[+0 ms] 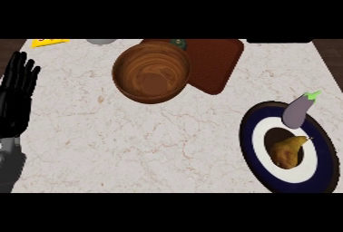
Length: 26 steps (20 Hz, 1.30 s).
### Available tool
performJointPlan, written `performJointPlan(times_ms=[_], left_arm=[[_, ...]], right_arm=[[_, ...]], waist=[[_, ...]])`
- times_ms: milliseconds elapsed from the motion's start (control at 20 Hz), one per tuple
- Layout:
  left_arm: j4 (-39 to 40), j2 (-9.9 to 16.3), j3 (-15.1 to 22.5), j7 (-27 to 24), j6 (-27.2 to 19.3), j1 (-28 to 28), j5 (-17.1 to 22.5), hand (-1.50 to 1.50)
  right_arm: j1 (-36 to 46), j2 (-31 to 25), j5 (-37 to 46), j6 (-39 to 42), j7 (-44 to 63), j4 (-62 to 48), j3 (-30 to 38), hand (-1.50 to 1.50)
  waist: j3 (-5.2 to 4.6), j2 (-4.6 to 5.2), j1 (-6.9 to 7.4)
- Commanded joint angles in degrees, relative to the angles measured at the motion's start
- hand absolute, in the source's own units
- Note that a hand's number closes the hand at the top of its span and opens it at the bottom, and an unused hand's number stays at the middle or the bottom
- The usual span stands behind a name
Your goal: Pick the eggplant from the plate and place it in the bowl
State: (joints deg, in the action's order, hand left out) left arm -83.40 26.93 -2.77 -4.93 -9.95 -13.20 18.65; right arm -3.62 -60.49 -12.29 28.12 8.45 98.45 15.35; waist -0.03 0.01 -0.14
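Eggplant (299,110) lies on the plate's (255,136) rim at about twelve o'clock, purple with its green stem pointing to one o'clock. Just beside it, toward six o'clock at the plate's centre, sits a brown pear (289,151). From the plate, the bowl (151,71) stands well apart toward ten o'clock on the table (134,140), with a brown board (216,63) touching it at three o'clock. Only the left hand (17,97) shows, at the table's nine o'clock edge, resting with fingers straight and holding nothing.

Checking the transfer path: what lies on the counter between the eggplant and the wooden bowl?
Head view: bare marble counter and the near corner of the brown board lie between the eggplant and the bowl; the brown board sits beside the bowl, mostly above that line.
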Motion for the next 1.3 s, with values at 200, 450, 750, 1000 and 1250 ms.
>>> performJointPlan(times_ms=[200,450,750,1000,1250], left_arm=[[2.0,-3.4,-0.5,-0.4,0.2,-1.5,-3.3,0.0],[3.5,-2.1,-3.5,1.9,2.8,-4.6,-3.1,0.0],[0.8,-3.3,-4.4,0.3,5.2,-0.1,-3.4,0.0],[2.5,-3.0,-5.9,2.7,4.8,-4.3,-4.6,0.0],[-4.9,-5.7,-5.1,4.3,4.3,1.1,-6.2,0.0]], right_arm=[[2.6,6.7,9.5,3.8,-2.4,-3.0,-2.5,-1.5],[10.5,9.7,12.3,5.9,1.0,-7.9,-4.4,-1.5],[12.1,15.2,22.4,2.5,-7.1,-18.3,-6.9,-1.5],[13.6,17.7,27.5,1.8,-10.0,-23.0,-8.2,-1.5],[15.2,20.7,28.6,1.2,-13.5,-24.7,-6.0,-1.5]], waist=[[0.04,0.02,0.08],[0.02,0.04,0.21],[0.04,0.06,0.38],[0.04,0.08,0.19],[0.04,-0.02,0.3]])
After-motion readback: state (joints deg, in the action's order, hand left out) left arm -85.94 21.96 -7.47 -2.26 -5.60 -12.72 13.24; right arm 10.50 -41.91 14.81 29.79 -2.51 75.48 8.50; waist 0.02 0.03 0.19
